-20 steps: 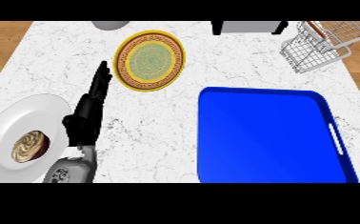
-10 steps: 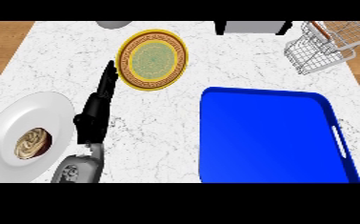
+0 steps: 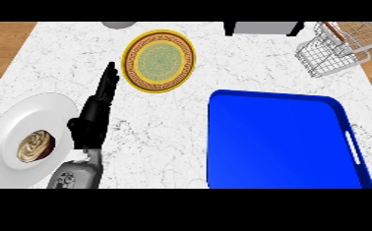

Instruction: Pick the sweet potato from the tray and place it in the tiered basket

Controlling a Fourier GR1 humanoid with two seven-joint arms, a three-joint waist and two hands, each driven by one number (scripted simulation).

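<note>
- White marble counter point(image 3: 218, 77): fills nearly the whole view; wooden strip at the upper left corner.
- Blue tray point(image 3: 276, 141): rectangular, raised rim, lower right of the counter; handle slot on its right edge; its inner surface shows only blue.
- White plate point(image 3: 22, 122): round, lower left, cut by the view's edge; holds a brown-and-cream swirled pastry point(image 3: 35, 145).
- Yellow plate point(image 3: 158, 61): round, green centre, patterned brown ring; upper middle, just right of the fingertips.
- Wire basket point(image 3: 335, 53): upper right corner, partly cut off, well apart from the tray's top edge.
- Left hand point(image 3: 93, 117): black, on a grey forearm rising from the lower edge; lies between the two plates; fingers straight and pressed together, pointing up the counter, holding nothing.
- Grey box point(image 3: 265, 27): top edge, right of centre, partly cut off.
- Grey round object point(image 3: 118, 24): top edge, only its lower rim visible.
- Sweet potato: visible nowhere; its place cannot be told.
</note>
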